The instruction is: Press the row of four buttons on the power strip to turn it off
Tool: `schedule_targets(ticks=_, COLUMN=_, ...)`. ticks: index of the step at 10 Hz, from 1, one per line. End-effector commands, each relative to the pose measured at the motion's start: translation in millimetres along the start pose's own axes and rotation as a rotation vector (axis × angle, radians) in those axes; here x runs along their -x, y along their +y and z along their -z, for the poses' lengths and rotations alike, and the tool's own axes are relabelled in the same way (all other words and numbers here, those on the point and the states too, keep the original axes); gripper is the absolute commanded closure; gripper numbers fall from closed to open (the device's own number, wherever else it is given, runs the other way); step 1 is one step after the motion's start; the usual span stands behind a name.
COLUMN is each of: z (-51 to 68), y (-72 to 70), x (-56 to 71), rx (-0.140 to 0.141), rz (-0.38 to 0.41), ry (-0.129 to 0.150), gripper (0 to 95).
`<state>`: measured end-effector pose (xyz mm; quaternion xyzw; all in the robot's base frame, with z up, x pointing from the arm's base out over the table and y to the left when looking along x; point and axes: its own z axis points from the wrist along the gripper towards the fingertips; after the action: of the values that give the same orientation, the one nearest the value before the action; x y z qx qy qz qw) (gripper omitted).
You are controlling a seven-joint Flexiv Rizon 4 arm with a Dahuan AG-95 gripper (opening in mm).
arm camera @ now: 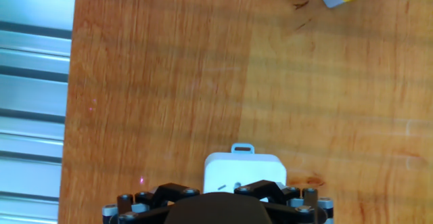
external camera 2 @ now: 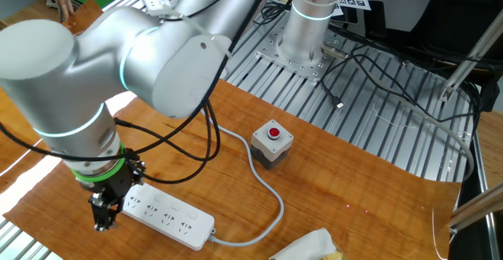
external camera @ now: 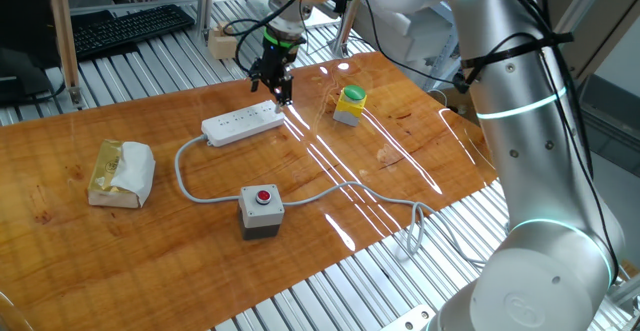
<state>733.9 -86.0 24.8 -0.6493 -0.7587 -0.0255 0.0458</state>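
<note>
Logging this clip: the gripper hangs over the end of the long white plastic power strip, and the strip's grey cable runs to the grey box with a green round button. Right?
Not quite. The grey box carries a red round button, not green; both fixed views show it. The rest holds: the gripper hangs over the end of the long white plastic power strip, and the grey cable runs towards that box.

A silver-grey arm [external camera: 520, 121] of thick rounded segments is seen, ringed at its joints by glowing teal bands. Black cables are strung along it. A green collar is fitted above the black gripper [external camera: 278, 93].
</note>
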Motion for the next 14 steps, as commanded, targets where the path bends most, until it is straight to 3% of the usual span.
schedule_targets(ticks=1, z=-1.0, y=0.0, x=-0.6, rx=0.003, rz=0.002, ry=0.000, gripper=0.0)
schedule_targets(ticks=14, z=-8.5, y=1.7, x=-6.6, rx=0.025, rz=0.004, ry=-0.010, gripper=0.0)
